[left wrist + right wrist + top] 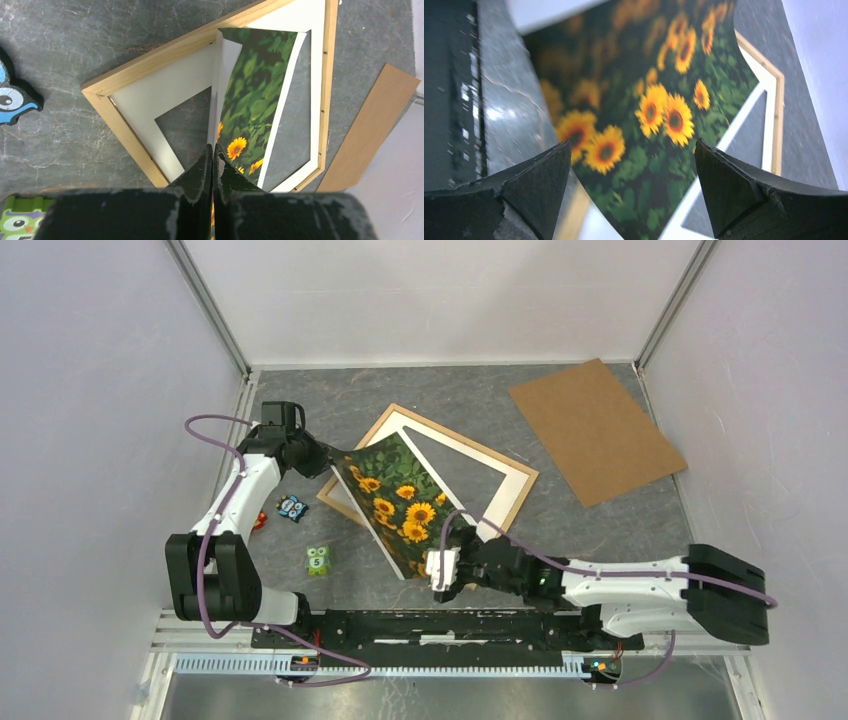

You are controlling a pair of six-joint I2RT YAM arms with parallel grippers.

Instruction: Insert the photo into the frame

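- Grey table (pixel 470 400): the frame (pixel 512 478) is lying flat.
- Photo (pixel 400 500) is being held curled, picture side up, over the frame's near-left side.
- Left gripper (pixel 335 462) is clamping its far corner.
- Right gripper (pixel 440 570), fingers wide apart, is gripping nothing; squaring with the frame is being called for before lowering.

Left arm (pixel 235 500): elbow bent, reaching forward. Left gripper (pixel 213 150): jaws pinched together on the photo (pixel 250 90). Right arm (pixel 620 590): stretched low, leftward. Right gripper (pixel 631 150): jaws spread wide.
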